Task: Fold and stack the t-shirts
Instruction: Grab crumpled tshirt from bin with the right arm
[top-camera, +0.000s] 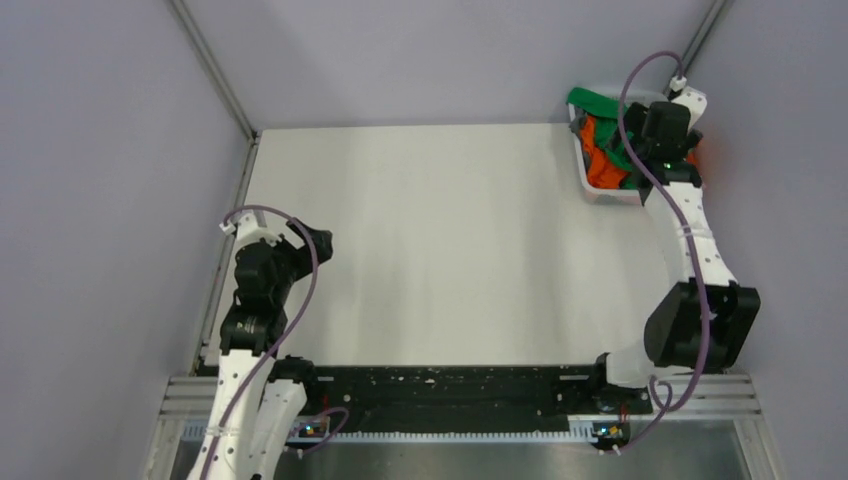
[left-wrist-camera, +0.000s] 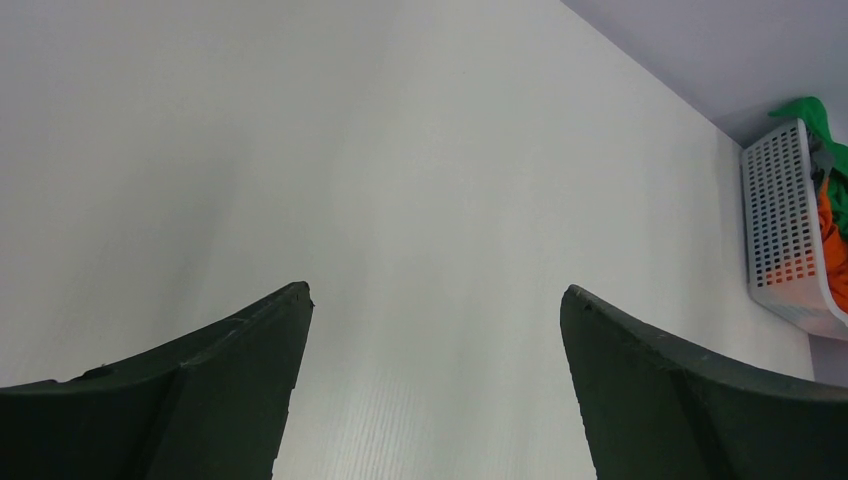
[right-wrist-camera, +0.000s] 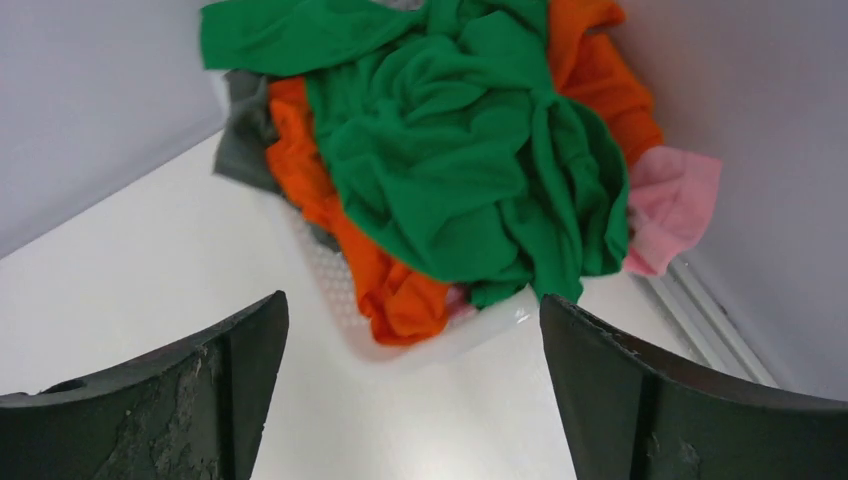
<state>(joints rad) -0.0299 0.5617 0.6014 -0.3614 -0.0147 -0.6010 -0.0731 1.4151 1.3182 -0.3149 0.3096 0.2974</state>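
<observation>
Crumpled green t-shirt (right-wrist-camera: 460, 150) atop basket (right-wrist-camera: 440, 345)

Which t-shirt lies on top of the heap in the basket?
The green t-shirt: it spreads over the orange t-shirt, while the pink t-shirt and grey t-shirt peek out at the edges.

1. Your left arm (top-camera: 258, 285) is built from white link shells joined by black joint housings.
2. Your right arm (top-camera: 697, 235) matches it, and has a bulky, rounded black housing near its base.
3. A thin purple cable (top-camera: 260, 209) loops along each arm and ends in a white fitting.
4. Your left gripper (left-wrist-camera: 435, 295) has two matte black fingers (left-wrist-camera: 215, 390), broad at the root and curving to narrow tips.
5. Your right gripper (right-wrist-camera: 410, 300) has the same fingers, scuffed with pale grey marks.
6. Small circuit boards (top-camera: 318, 428) with tiny lit dots sit by both bases.
</observation>
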